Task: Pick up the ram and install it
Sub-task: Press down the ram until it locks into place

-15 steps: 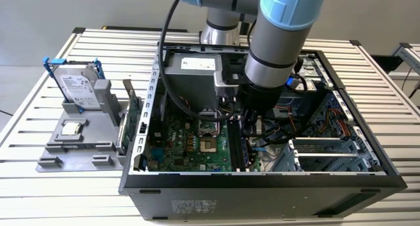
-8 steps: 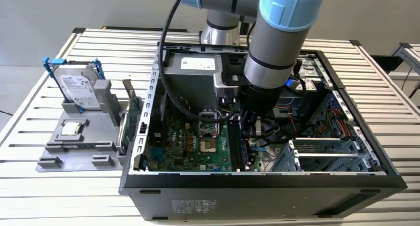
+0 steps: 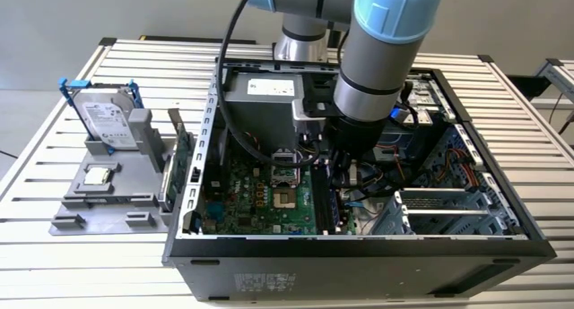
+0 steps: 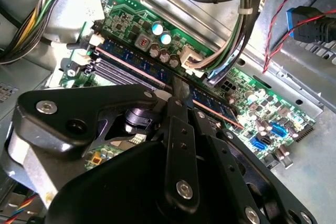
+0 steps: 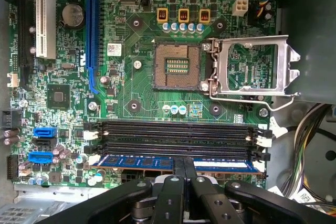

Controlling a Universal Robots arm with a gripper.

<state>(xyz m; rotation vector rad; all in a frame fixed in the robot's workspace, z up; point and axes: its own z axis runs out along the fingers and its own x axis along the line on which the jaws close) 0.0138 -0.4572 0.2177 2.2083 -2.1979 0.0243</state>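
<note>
Grey holder sits way over on the exterior view's left with the hard drive standing in its blue frame, then the big green card on edge right beside the case. Moving right, the arm is reaching down inside the case over the motherboard.

Ram is the blue stick with small black chips, sitting in the slot row nearest the claw, with two empty black slots next to it and the open CPU socket beyond. In the second wrist view it runs on both sides of the claw's tip.

My guess is it's light and stiff, but thin and easy to crack or bend if you twist it, so you'd want to hold the long top edge near the middle, not the chips.

Claw is closed down narrow, fingers pinched together on the middle of the ram's top edge, so it's gripping the stick while it stands in the slot. Can't tell if it's fully clicked in.
</note>
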